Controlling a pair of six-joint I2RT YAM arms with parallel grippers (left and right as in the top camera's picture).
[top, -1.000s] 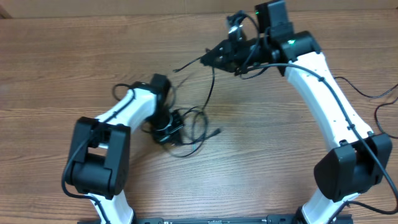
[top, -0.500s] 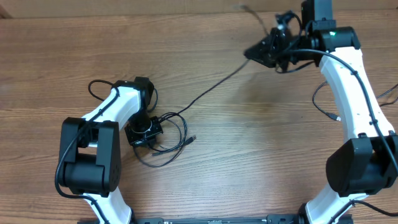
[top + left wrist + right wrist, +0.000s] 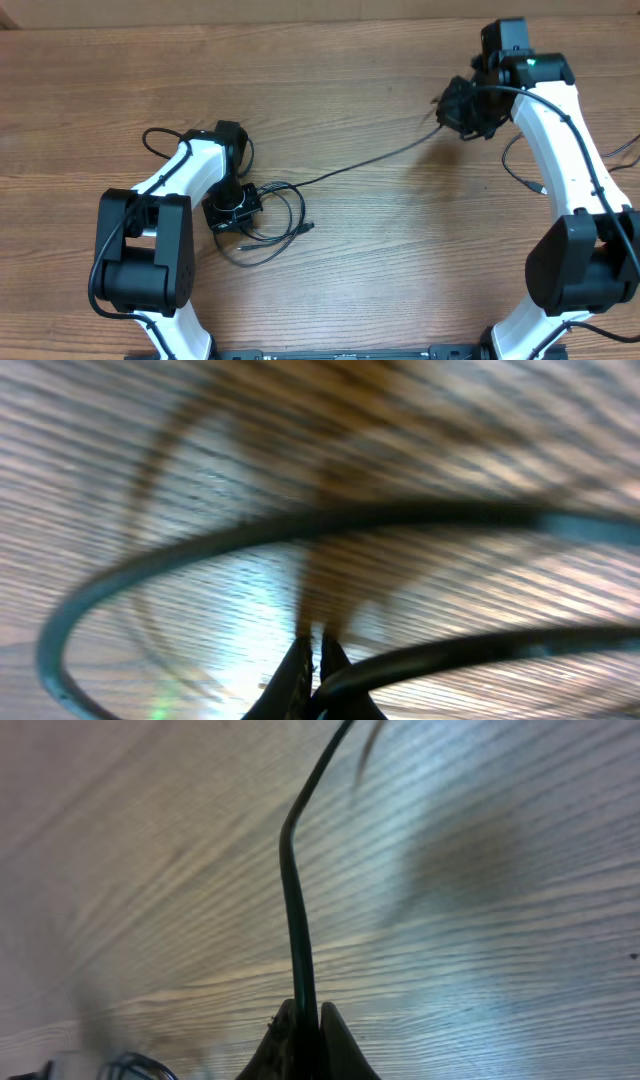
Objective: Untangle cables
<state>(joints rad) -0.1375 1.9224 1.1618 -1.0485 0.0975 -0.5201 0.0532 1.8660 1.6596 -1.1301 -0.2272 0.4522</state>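
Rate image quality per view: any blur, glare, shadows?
Overhead: sharp, evenly lit, no glare. Left wrist: heavy blur, cables smeared, pale glare patch on the table. Right wrist: taut cable fairly crisp, bluish sheen on the wood, soft blurred shadow to its right.

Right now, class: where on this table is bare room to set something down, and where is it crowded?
Free: the table below the stretched cable, between left arm and right arm; also its far-left corner. Crowded: the cable loops at the left gripper.

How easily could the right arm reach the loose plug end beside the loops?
Probably not readily: the right hand is shut on a stretched cable, far off. Nothing covers the plug end; the left hand sits nearer.
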